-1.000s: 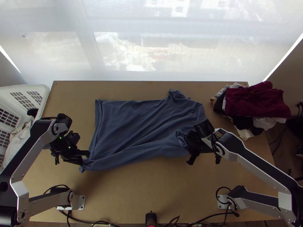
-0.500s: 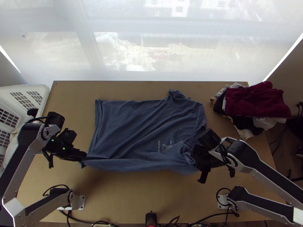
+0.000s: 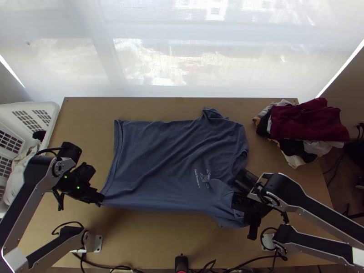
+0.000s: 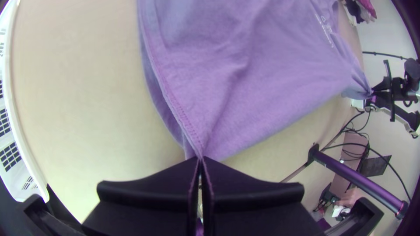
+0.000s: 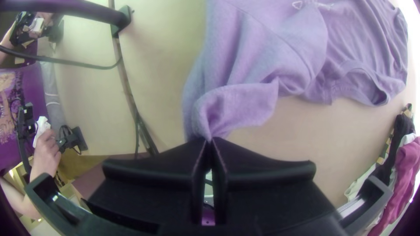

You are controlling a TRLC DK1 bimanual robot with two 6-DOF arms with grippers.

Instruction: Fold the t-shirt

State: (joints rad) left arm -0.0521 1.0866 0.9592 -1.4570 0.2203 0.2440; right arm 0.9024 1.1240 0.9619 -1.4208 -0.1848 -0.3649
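The blue t-shirt [image 3: 168,159] lies mostly spread mid-bench [image 3: 150,241], hem toward the left edge. The left end effector [image 4: 200,159] is closed on the hem's near corner; the right end effector [image 5: 209,140] is closed on the near sleeve. Both seem to pinch only a little cloth, so pulling farther apart could make either grip slip. The hem's two layers sit slightly offset at the left pinch, which may leave one poking out after folding. Lifting the sides unevenly would skew the fold, and the rumpled far sleeve [image 3: 214,114] could get trapped as a lump.
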